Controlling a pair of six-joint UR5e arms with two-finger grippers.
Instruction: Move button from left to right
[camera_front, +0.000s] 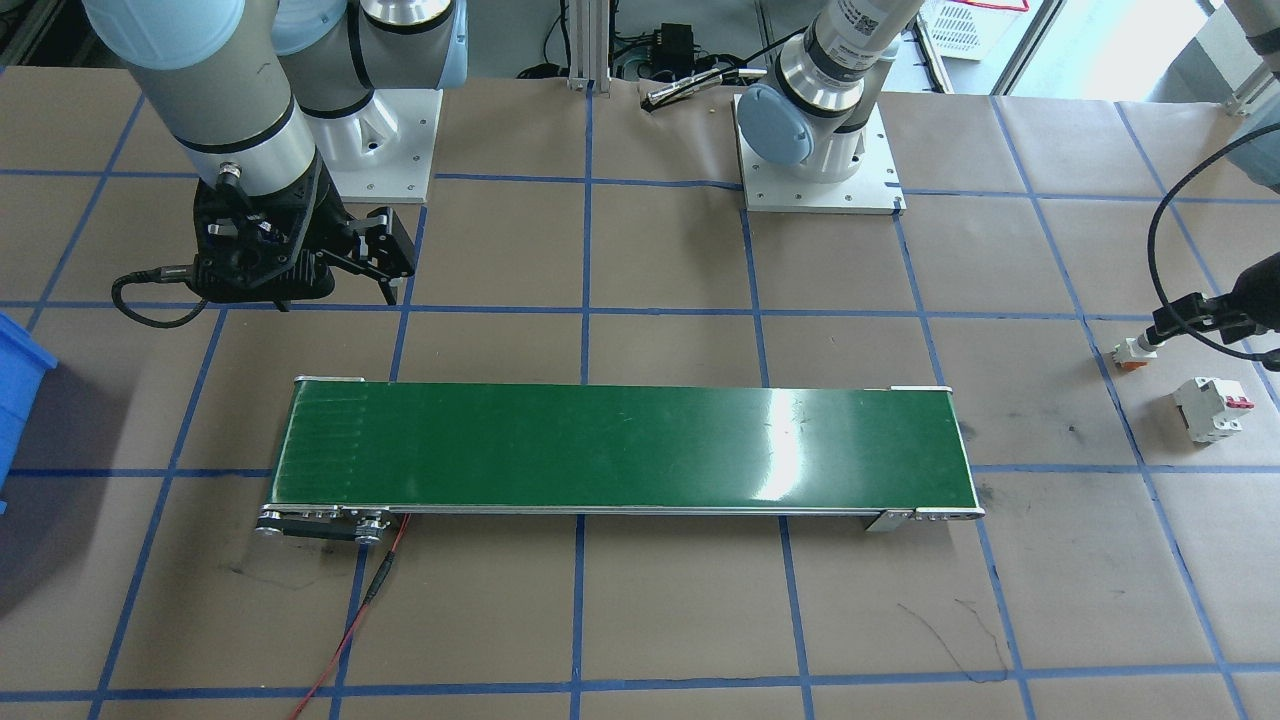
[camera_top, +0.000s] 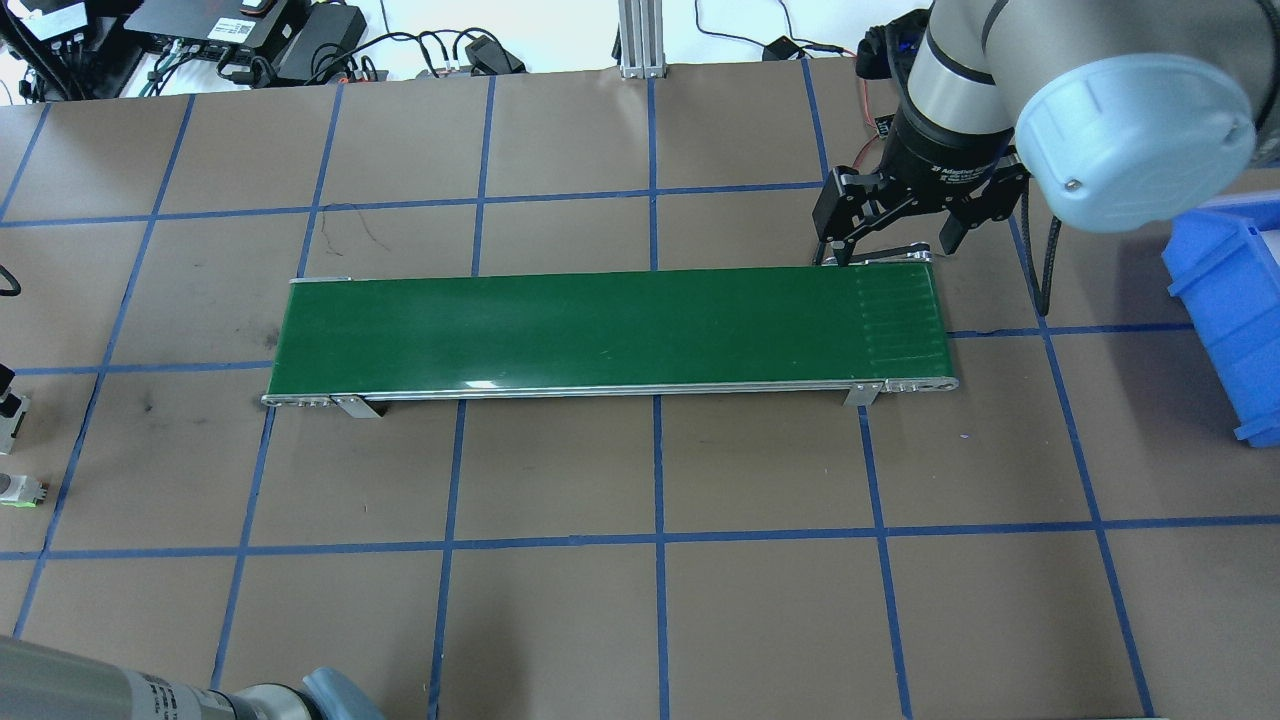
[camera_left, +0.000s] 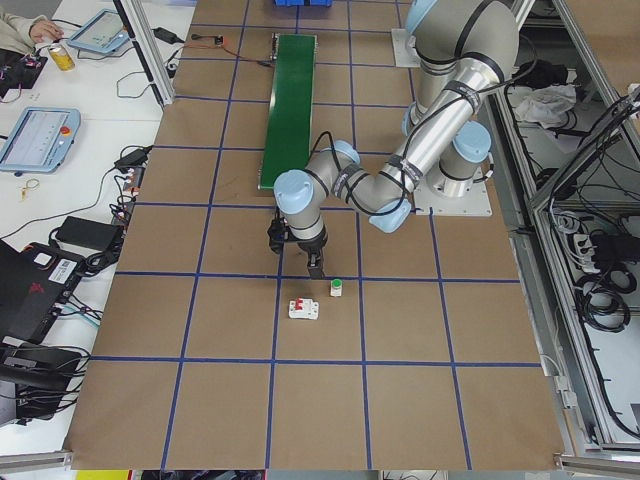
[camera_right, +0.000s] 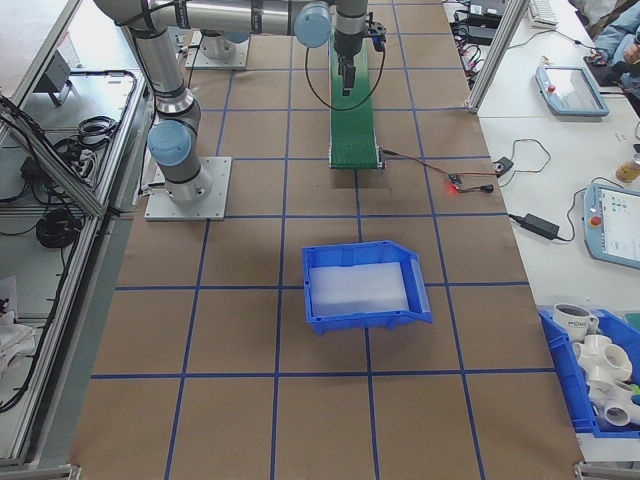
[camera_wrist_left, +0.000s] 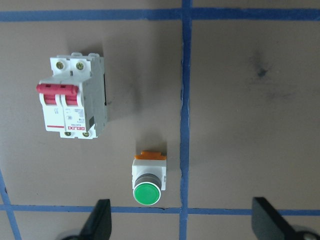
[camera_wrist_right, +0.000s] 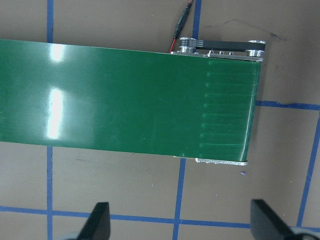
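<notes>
Jaws: both pairs spread, neither pinching anything. Left gripper (camera_wrist_left: 182, 225) hangs above the bench (camera_wrist_left: 250, 125); in the left wrist view its two fingertips (camera_wrist_left: 100, 220) show at the bottom edge, wide apart, w/ the button (camera_wrist_left: 148, 176) lying between their lines but offset toward the left tip. Button stands upright, green cap up, orange base down, just beside a blue tape line (camera_wrist_left: 185, 125). Circuit breaker (camera_wrist_left: 75, 96) w/ red levers sits near the button, not touching it.

Centre: green conveyor belt (camera_top: 610, 330) spans the bench, nothing on it. Right gripper (camera_top: 890, 235) hovers over the belt's right end, fingers apart; blue bin (camera_top: 1225, 320) stands further right.

Stage, as judged: approach to pick, grasp not yet made.

Risks from here:
- Off-centre descent: one finger meets the button first and shoves it sideways instead of pinching; cause is the offset seen in the wrist view.
- Button tipping over when touched, since it stands upright.
- Wide jaws clipping the breaker if the arm drifts toward it.
- Weak pinch on the small body, so a drop en route to the belt.
- Placed on its side on the belt, it may roll off an edge before the right arm gets it.
</notes>
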